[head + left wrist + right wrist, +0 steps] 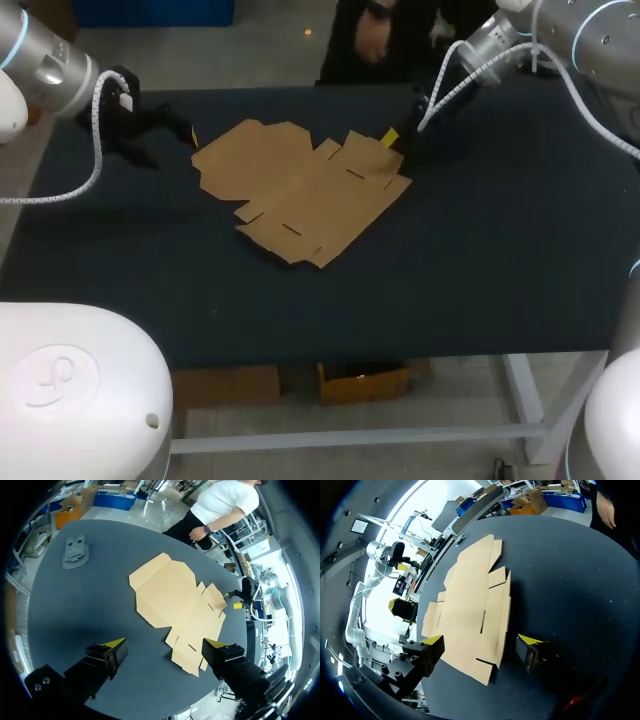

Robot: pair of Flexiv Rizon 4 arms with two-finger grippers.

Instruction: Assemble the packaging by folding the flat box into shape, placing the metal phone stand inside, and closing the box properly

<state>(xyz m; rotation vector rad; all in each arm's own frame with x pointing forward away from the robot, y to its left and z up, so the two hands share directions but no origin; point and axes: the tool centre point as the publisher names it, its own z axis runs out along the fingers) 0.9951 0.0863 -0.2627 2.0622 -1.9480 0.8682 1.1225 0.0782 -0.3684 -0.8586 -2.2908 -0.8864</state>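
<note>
Table [480, 260]: dark, with everything laid on it.
Left gripper [162, 644]: fingers held apart, nothing clasped, poised by the box's left edge.
Phone stand [75, 553]: grey, laid well apart from the box.
Box [300, 190]: unfolded, spread flat mid-table.
Right gripper [481, 641]: fingers spread apart, nothing clamped, a box corner seen under the gap.

The left arm [45, 65] enters from the far left corner, and the left gripper [163, 643] hangs well above the table with its fingers [105, 660] spread wide — nothing held. The right arm [590, 40] slants in from the far right corner, and the right gripper [481, 640] likewise gapes, tips pointing downward.
</note>
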